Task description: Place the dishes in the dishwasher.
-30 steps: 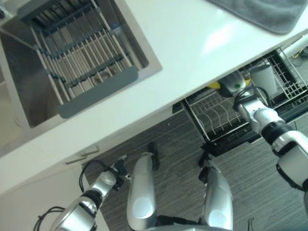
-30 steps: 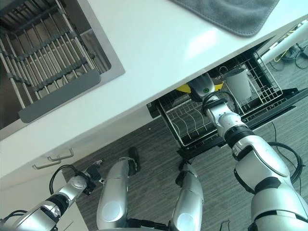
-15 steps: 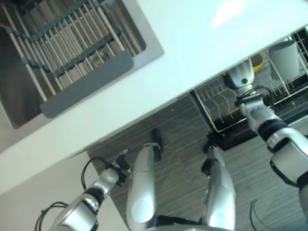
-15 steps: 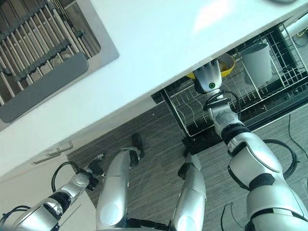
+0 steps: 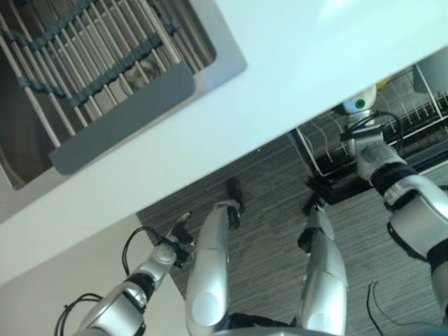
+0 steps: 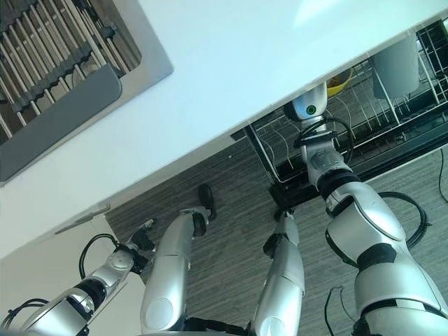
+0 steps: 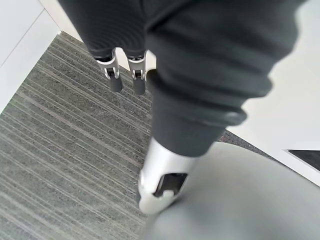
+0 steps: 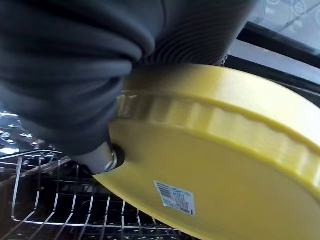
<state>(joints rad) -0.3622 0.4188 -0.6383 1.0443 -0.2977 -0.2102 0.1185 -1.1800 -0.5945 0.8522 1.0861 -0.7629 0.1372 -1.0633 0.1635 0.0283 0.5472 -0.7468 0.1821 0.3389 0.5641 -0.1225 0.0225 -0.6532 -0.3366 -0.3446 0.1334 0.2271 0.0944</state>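
My right hand (image 8: 70,75) is shut on a yellow dish (image 8: 215,165), with a silver thumb (image 8: 102,159) tucked under the dish's rim. The dish hangs just above the wire dishwasher rack (image 8: 55,215). In the eye views the right wrist (image 6: 310,110) reaches under the counter edge over the pulled-out rack (image 6: 280,150), and a bit of the yellow dish (image 6: 340,82) shows past it. My left hand (image 7: 125,75) hangs low at my side over the floor, fingers straight and holding nothing.
A pale cup (image 6: 395,63) stands in the rack's far right part. The white counter (image 5: 294,63) overhangs the rack. At the upper left is a steel sink (image 5: 224,66) with a grey slatted drying rack (image 5: 105,84) inside. Grey striped floor (image 5: 266,189) lies below.
The whole picture has shifted, so the camera has moved. My right hand still holds the yellow dish and has reached a little further in over the rack. The left hand stays low.
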